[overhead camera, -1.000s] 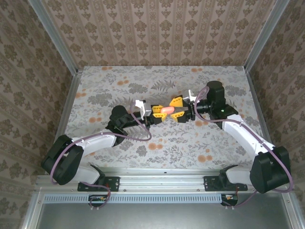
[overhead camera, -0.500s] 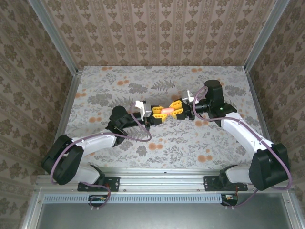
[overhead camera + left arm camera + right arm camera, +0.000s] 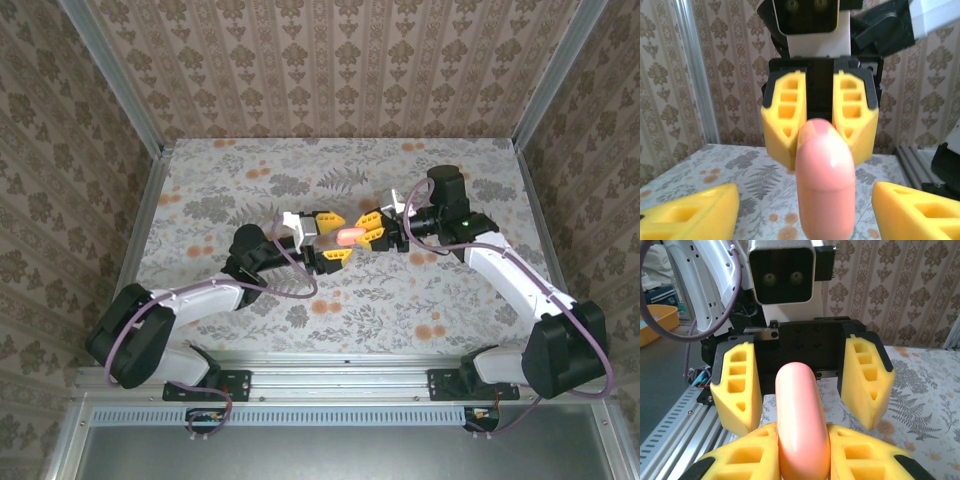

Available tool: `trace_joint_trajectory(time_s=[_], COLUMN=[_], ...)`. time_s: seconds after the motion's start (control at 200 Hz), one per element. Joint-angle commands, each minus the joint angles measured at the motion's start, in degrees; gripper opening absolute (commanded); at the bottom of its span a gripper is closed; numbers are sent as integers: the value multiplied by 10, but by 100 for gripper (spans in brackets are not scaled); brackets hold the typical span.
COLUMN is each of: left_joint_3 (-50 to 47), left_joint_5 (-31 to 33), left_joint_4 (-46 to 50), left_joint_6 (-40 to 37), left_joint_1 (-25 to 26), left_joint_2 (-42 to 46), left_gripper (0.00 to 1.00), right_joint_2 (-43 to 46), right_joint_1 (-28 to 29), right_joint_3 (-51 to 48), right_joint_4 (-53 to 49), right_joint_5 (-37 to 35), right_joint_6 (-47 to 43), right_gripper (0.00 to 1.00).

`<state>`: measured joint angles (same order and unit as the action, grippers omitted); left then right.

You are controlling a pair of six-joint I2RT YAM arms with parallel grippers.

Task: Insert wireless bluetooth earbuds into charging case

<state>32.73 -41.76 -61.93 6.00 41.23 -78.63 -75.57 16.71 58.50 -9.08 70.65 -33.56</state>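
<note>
Right gripper (image 3: 801,452) is pressed together on the coral-pink charging case (image 3: 799,415), its yellow fingers (image 3: 747,455) flat against both sides of the near end. The pinch looks firm and centred. A second ago this gripper was wider and only closing in.

Left gripper (image 3: 805,205) is now spread, both fingers standing clear of the case with a visible gap each side. Half a second ago it was clamped on it. So the handover has just gone through, left to right, and the right arm alone carries the case.

The case hangs in the air between the two grippers (image 3: 350,235), roughly level, long axis running from one wrist to the other, well above the flowered table (image 3: 250,170). The left fingers flank its free end without touching.

The lid looks shut. A seam is readable from the left wrist view, but no opening, so I cannot tell if anything is inside.

Judgement: this is a regrip step, not yet an insertion. The left arm is free for picking or for opening the lid. Risk: the smooth rounded shell is held near one end and could pivot or slip if the left fingers brush it while backing off
</note>
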Motion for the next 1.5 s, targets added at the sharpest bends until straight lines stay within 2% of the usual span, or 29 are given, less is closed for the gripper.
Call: trace_joint_trajectory(time_s=[0.0,0.115,0.27,0.52,0.765,0.905,1.03,1.495], left_joint_3=[-19,-39,-54,-35,-1,-4,-7,-20], left_joint_5=[33,98,194,288,434,446,445,431], left_joint_4=[7,44,114,270,459,520,557,588], left_joint_6=[-18,-34,-36,7,79,117,136,143], left_joint_1=[1,-2,-17,-66,-128,-187,-218,-264], left_joint_2=[34,68,118,192,243,258,267,250], left_gripper=[78,81,90,93,100,100,100,100], right_joint_2=[-18,-35,-60,-122,-205,-261,-307,-463], right_joint_1=[-2,-2,0,18,36,46,53,73], right_joint_3=[41,62,75,127,184,224,251,368], right_joint_4=[-82,-109,-104,-143,-156,-177,-183,-259], right_joint_5=[-22,-54,-96,-150,-206,-231,-252,-261], right_joint_6=[-24,4,74,181,281,329,366,427], right_gripper=[23,21,21,20,20,20,20,21])
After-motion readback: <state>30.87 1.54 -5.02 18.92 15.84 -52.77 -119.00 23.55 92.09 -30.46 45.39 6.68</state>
